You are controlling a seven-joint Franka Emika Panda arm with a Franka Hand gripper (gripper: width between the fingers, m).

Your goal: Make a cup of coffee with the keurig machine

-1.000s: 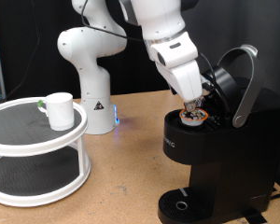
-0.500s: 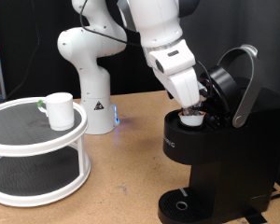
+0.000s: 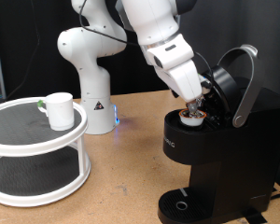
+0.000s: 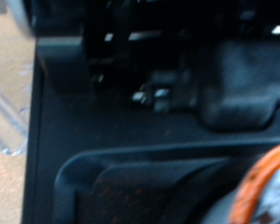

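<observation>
The black keurig machine [image 3: 215, 149] stands at the exterior view's right with its silver-grey lid handle [image 3: 245, 86] raised. A small pod [image 3: 191, 116] with an orange-brown rim sits in the open pod holder. My gripper [image 3: 198, 101] hangs just above and slightly right of the pod, inside the open lid. The white cup [image 3: 58, 109] stands upright on the top tier of a white round shelf at the exterior view's left, far from the gripper. The wrist view is blurred: black machine body [image 4: 131, 112] and an orange edge [image 4: 266, 191] in one corner. No fingers show there.
The white two-tier round shelf [image 3: 28, 140] fills the exterior view's lower left. The white robot base [image 3: 89, 79] stands behind it on the wooden table [image 3: 126, 187]. The machine's drip base [image 3: 182, 205] is at the bottom right.
The gripper dipped down onto the pod holder and partly hid the pod. It has now lifted slightly up and to the right, and the pod's rim shows again in the holder.
</observation>
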